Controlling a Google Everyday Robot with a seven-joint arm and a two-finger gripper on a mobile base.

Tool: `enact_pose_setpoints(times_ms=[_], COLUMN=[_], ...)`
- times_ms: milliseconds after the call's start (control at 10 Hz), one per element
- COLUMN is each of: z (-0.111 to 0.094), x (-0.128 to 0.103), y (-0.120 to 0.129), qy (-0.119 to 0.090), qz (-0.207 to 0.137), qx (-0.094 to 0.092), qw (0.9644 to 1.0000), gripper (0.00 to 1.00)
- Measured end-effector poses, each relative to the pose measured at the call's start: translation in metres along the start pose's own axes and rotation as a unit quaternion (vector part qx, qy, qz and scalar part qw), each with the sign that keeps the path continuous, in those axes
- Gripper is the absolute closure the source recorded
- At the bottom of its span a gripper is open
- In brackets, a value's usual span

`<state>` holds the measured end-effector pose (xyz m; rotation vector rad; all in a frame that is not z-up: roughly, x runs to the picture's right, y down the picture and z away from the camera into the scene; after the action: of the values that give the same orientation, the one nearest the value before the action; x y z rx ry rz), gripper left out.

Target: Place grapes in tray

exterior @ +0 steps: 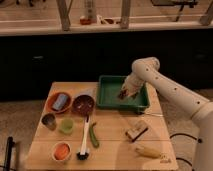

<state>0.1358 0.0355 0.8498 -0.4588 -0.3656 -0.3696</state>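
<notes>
The green rectangular tray [107,95] sits at the back of the wooden table, right of centre. My white arm reaches in from the right and bends down over the tray's right half. The gripper [124,93] hangs over the tray, shut on the grapes [122,94], a small dark lumpy bunch at its tip. I cannot tell whether the bunch touches the tray bottom.
Left of the tray stand a dark maroon bowl [83,104] and an orange bowl [60,102] holding a blue object. Nearer the front are a metal cup [48,121], a green cup [66,125], a green vegetable [94,135], a dish brush [85,142], a small orange bowl [61,151], a wooden block [136,131] and a yellowish item [147,151].
</notes>
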Motion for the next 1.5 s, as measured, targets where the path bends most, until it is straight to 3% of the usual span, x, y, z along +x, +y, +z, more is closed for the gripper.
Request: enact_pose_setpoints(times_ms=[1500], z=[0.028], x=[0.013], y=[-0.025], qy=[-0.011], qz=[0.030], qx=[0.041], qw=[0.9986], gripper=[1.00])
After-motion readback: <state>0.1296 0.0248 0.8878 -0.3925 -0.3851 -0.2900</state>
